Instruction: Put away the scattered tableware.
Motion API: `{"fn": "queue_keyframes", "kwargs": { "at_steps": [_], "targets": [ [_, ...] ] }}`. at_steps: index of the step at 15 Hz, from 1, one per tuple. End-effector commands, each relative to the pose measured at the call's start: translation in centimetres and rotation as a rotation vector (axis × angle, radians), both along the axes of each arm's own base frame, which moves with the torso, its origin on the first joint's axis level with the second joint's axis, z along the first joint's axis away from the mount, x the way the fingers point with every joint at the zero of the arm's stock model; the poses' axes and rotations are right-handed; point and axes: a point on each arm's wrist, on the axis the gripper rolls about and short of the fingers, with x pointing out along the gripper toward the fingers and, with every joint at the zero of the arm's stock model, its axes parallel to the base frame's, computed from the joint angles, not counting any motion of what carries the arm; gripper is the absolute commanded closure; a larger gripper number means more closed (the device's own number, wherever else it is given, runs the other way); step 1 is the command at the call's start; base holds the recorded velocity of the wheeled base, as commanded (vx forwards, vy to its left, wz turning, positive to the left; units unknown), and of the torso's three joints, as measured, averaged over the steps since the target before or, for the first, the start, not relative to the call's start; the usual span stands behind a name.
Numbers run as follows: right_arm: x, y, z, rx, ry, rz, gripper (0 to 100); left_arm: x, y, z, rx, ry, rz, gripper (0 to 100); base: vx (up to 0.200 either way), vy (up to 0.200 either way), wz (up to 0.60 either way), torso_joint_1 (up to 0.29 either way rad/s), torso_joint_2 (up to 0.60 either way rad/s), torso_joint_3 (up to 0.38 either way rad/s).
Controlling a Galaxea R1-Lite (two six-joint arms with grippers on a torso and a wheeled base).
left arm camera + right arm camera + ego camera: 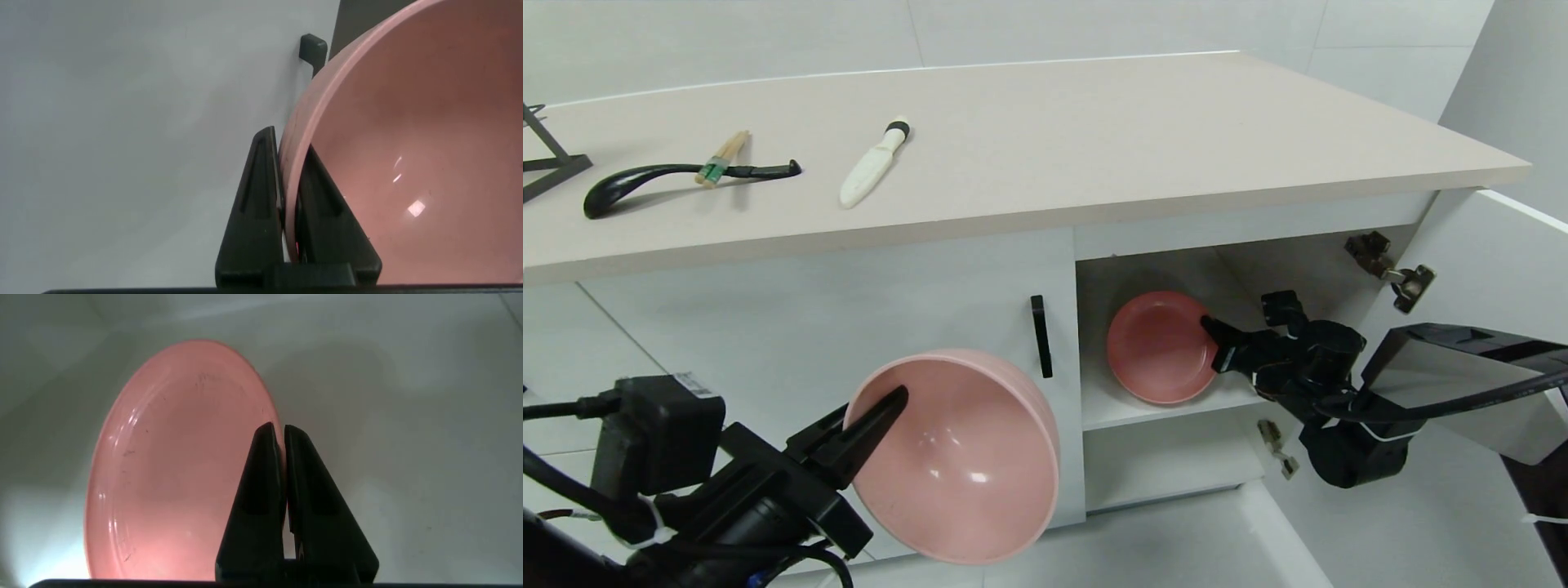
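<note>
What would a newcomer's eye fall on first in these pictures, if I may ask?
A large pink bowl dominates the foreground, its rim clamped in the left gripper before the closed cabinet door. The right gripper holds a pink plate by its rim inside the open cabinet. On the countertop above lie a black ladle and a white knife.
</note>
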Motion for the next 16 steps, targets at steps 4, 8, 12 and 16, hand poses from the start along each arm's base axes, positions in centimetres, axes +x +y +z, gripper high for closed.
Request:
{"fn": "queue_keyframes", "kwargs": {
  "at_steps": [4, 8, 12, 16],
  "targets": [
    [0.9, -0.3, -1.3, -0.004, 0.009, -0.012, 100, 0.0, -0.1, -0.3, 0.008, 0.015, -0.002, 100, 0.0, 0.0, 0.0, 0.0, 0.0, 0.0],
    [1.3, -0.3, -1.2, 0.002, -0.005, -0.033, 100, 0.1, -0.1, -0.3, 0.008, 0.015, 0.0, 100, 0.0, 0.0, 0.0, 0.0, 0.0, 0.0],
    [1.4, -0.3, -1.6, 0.003, 0.0, -0.044, 100, 0.0, 0.0, -0.3, 0.001, 0.02, -0.001, 100, 0.0, 0.0, 0.0, 0.0, 0.0, 0.0],
    [1.3, -0.4, -1.5, 0.002, -0.002, -0.046, 0, 0.0, -0.1, -0.3, -0.001, 0.018, -0.004, 100, 0.0, 0.0, 0.0, 0.0, 0.0, 0.0]
  ]
}}
